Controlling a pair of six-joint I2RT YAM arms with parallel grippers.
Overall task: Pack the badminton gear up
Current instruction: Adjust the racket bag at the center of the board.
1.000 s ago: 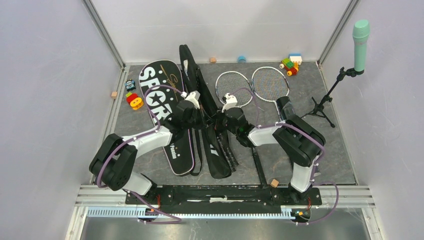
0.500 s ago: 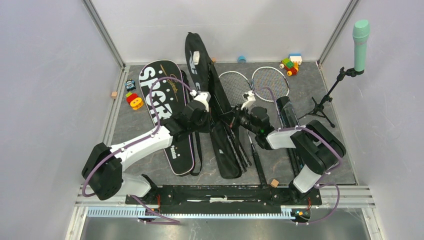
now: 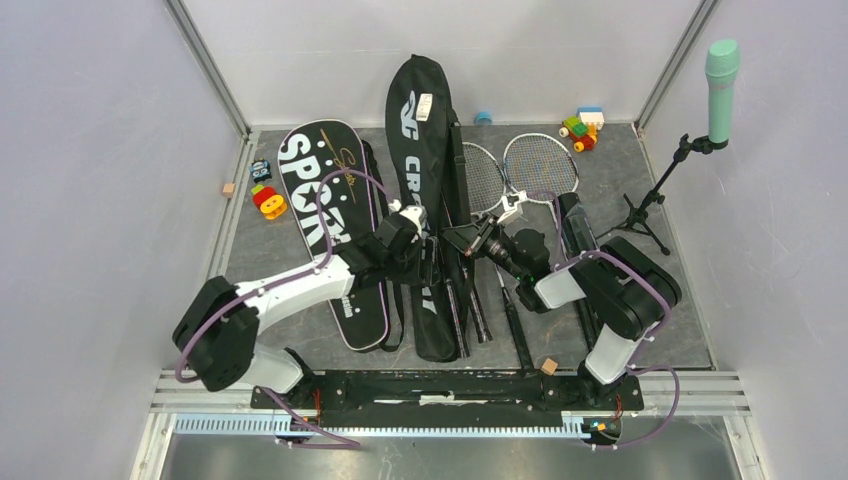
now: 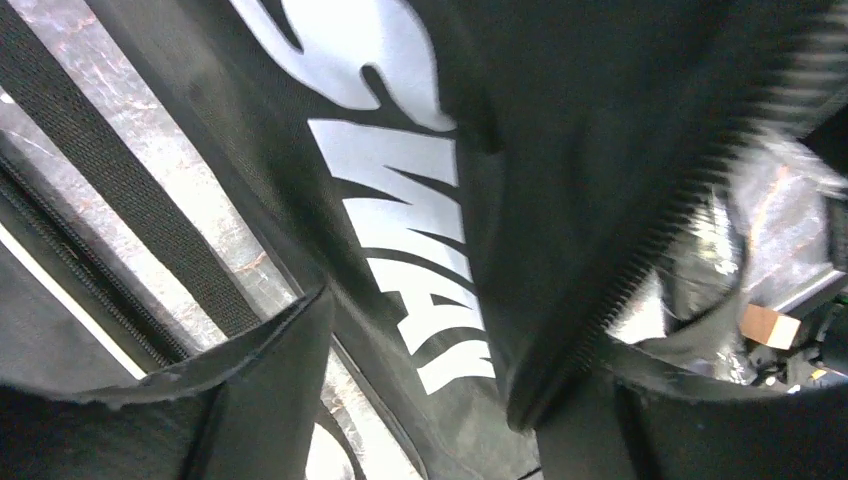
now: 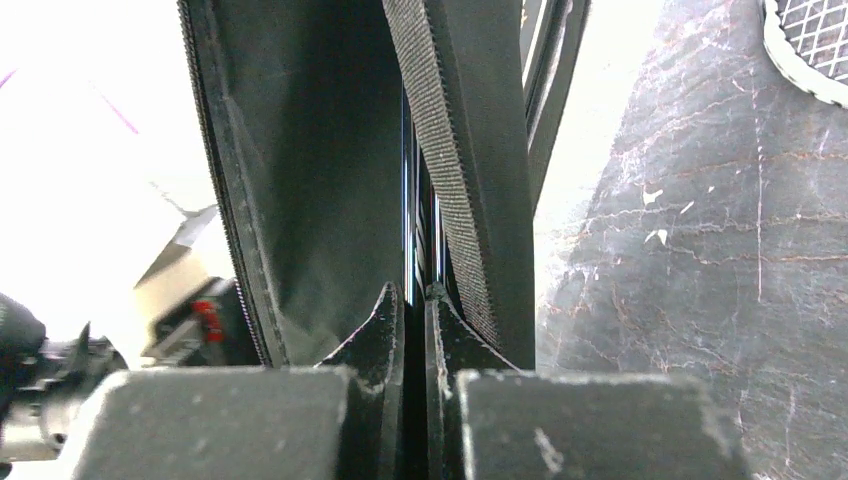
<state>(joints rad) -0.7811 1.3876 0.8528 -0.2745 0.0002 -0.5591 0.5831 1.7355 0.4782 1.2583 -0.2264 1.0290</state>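
The black CROSSWAY bag (image 3: pixel 425 140) lies lengthwise in the middle of the floor, lettering up, with racket handles (image 3: pixel 478 318) sticking out at its near end. My left gripper (image 3: pixel 422 245) hovers open over its left edge; in the left wrist view the white lettering (image 4: pixel 400 200) runs between the spread fingers (image 4: pixel 260 390), which hold nothing. My right gripper (image 3: pixel 463 238) is shut at the bag's opening, with the zipper edge (image 5: pixel 450 150) free beside it. The SPORT bag (image 3: pixel 320 200) lies to the left. Two rackets (image 3: pixel 535 165) and a black tube (image 3: pixel 568 225) lie to the right.
A mint-green microphone (image 3: pixel 722 65) on a black stand (image 3: pixel 648 205) is at the far right. Toy blocks sit at the back right (image 3: pixel 582 125) and at the left (image 3: pixel 268 198). A small wooden cube (image 3: pixel 548 366) lies near the front rail. Walls close in on both sides.
The CROSSWAY bag has turned lettering up, still between the arms. My left gripper has opened and let go of it. The right gripper stays shut.
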